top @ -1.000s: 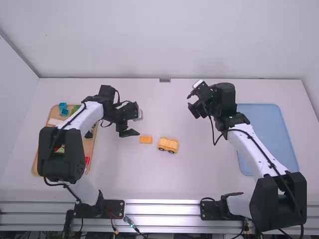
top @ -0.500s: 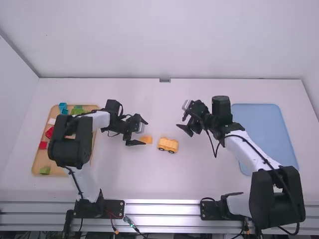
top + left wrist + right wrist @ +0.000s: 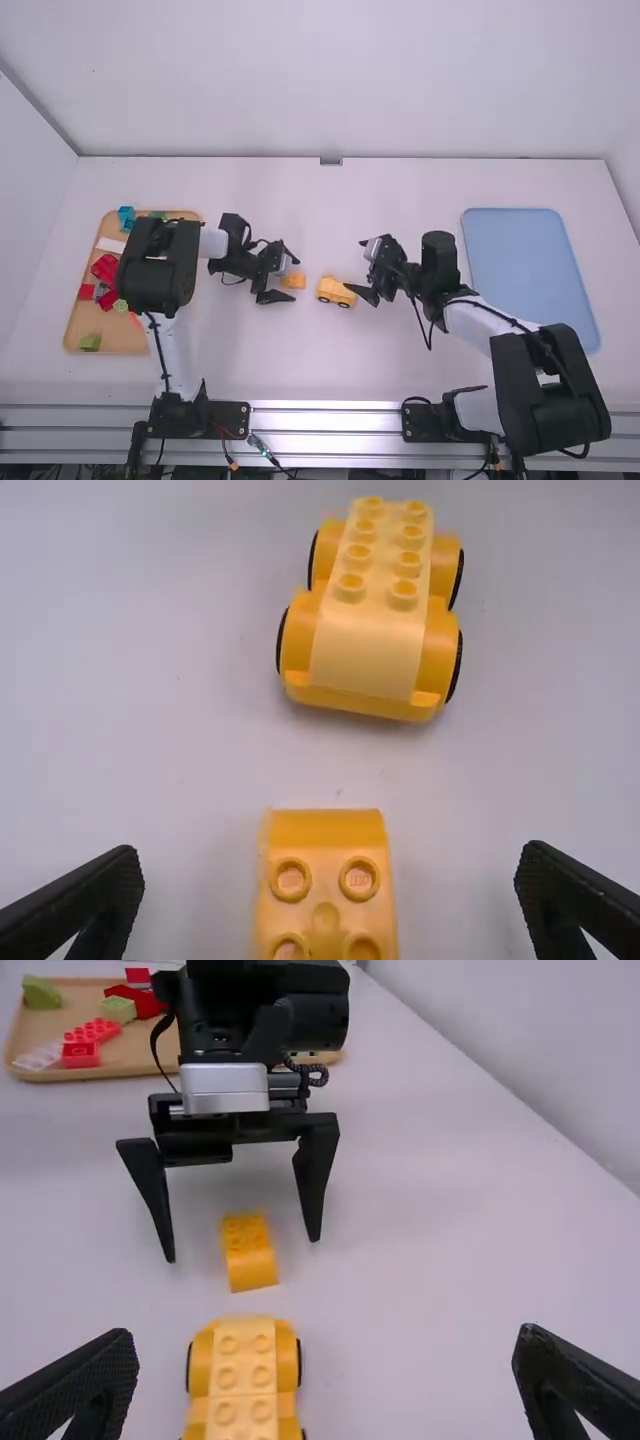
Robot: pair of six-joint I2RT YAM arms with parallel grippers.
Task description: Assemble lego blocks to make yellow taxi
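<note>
My left gripper (image 3: pixel 296 279) is open around the small orange-yellow brick (image 3: pixel 293 281), fingers apart on either side of it. In the left wrist view the brick (image 3: pixel 326 890) lies between the spread fingers of my left gripper (image 3: pixel 330 895), touching neither. The yellow wheeled car base (image 3: pixel 336 291) stands just right of the brick, a gap between them; its studs face up in the left wrist view (image 3: pixel 372 610). My right gripper (image 3: pixel 356 270) is open at the car base's right side. In the right wrist view, my right gripper (image 3: pixel 325 1375) has its fingers wide, with the car base (image 3: pixel 240 1380) between and beyond them.
A wooden tray (image 3: pixel 76 322) with several red, green and blue blocks lies at the far left, partly under the left arm. One blue block (image 3: pixel 126 214) is at its back corner. A blue tray (image 3: pixel 530 270) lies on the right side.
The left gripper has moved right, from beside the small brick to around it. The right gripper has come left and toward the camera, up to the car base. Brick and car base have stayed put.
</note>
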